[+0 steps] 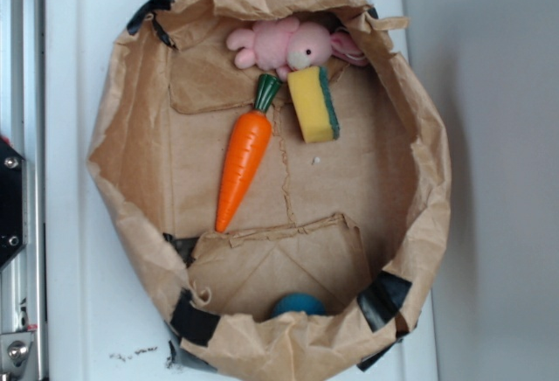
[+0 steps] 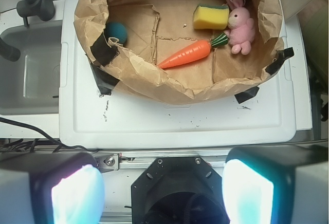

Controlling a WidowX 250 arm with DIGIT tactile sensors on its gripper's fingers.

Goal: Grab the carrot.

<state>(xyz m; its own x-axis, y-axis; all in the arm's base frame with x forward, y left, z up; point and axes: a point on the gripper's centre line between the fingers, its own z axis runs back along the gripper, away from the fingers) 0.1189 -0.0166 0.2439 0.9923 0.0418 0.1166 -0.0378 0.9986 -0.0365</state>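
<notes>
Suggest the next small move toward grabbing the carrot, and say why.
Probably advance the tool forward over the paper bag's near rim toward the carrot. The fingers are spread wide and hold nothing, well short of the bag, and the carrot lies flat and unobstructed beside the yellow sponge and pink bunny.

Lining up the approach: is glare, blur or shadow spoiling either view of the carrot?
Exterior view: slightly soft overall, but the carrot is evenly lit with only a faint sheen. Wrist view: carrot sharp and unshadowed; the gripper fingers are blurred and glowing bright at the bottom edge, clear of the paper bag.
</notes>
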